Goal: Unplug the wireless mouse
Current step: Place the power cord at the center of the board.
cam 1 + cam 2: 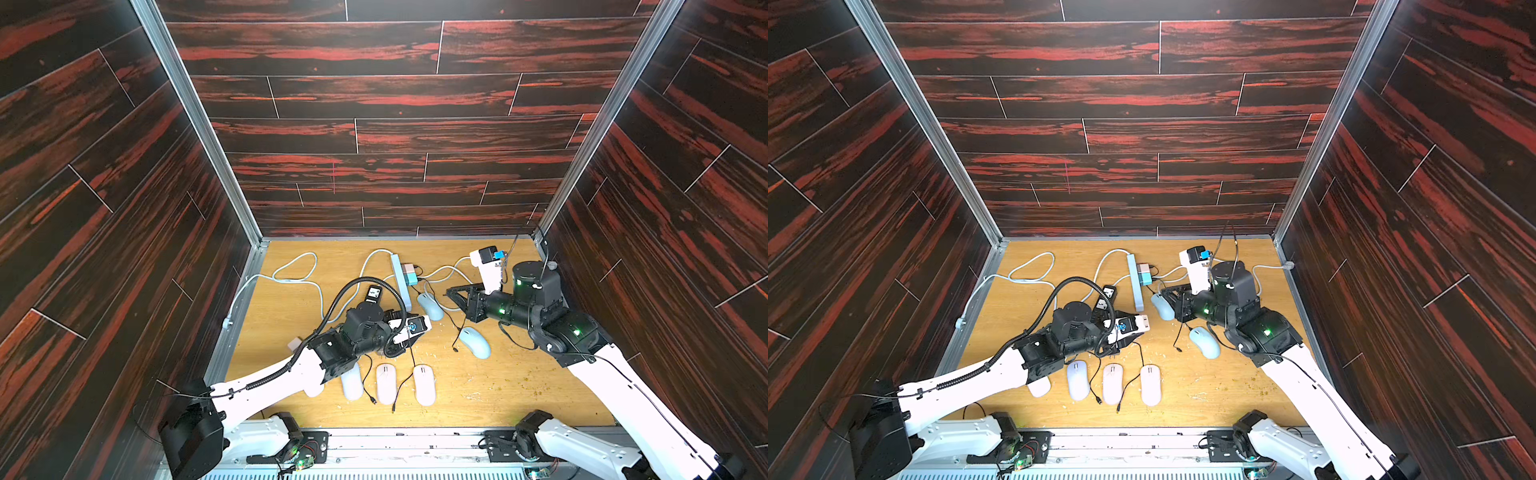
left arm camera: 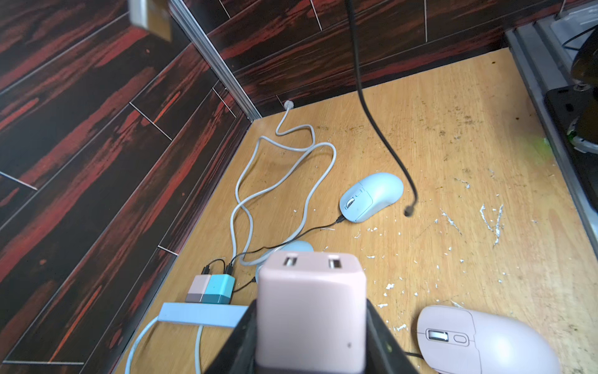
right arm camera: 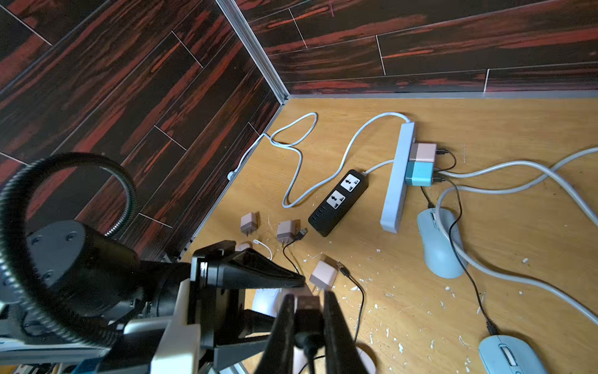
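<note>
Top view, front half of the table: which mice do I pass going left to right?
Lilac-white mouse → pinkish mouse → second pinkish mouse → pale blue mouse, which lies a little farther back than the row of three.

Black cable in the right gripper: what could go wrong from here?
1. The cable hangs with its loose end by the blue mouse; swinging the right gripper might snag that mouse's own lead.
2. The left gripper holds the pink charger; dropped, it may hit the pink mouse.
</note>
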`<state>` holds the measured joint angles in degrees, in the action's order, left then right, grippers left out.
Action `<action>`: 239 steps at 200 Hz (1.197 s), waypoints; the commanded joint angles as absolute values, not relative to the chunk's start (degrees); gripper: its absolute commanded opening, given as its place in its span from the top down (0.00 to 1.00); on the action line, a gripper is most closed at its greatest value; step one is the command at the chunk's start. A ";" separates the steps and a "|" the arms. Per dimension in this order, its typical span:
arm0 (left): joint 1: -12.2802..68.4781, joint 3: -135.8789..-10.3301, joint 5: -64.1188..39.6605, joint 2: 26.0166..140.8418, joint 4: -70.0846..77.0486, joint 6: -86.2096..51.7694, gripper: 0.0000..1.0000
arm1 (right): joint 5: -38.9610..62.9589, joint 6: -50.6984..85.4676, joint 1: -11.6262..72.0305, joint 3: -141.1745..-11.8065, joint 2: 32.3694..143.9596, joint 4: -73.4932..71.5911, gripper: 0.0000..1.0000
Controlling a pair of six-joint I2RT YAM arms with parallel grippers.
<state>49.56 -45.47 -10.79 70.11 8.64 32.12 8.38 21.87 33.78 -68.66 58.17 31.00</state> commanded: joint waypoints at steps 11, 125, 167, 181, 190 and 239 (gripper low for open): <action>49.57 -44.79 -5.86 68.50 10.02 29.02 1.00 | -3.02 26.80 34.34 -67.56 58.97 33.71 1.00; 47.23 -43.85 14.92 70.49 19.69 3.11 1.00 | -27.46 41.93 51.24 -71.51 69.39 49.49 1.00; 43.67 -44.61 22.24 69.28 16.81 -9.34 1.00 | -21.81 48.52 53.20 -62.96 62.87 50.80 1.00; 42.83 -44.23 23.43 68.93 16.50 -11.50 1.00 | -22.04 51.55 56.52 -62.97 62.82 54.94 1.00; 42.57 -43.89 23.12 68.69 16.56 -11.14 1.00 | -22.24 54.11 59.13 -63.71 62.92 58.28 1.00; 42.54 -42.46 23.86 68.20 16.89 -10.65 1.00 | -23.16 61.83 67.84 -65.08 63.29 64.47 1.00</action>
<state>42.54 -43.16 21.93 69.93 16.27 -9.30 -22.37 57.32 67.59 -65.34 63.37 60.69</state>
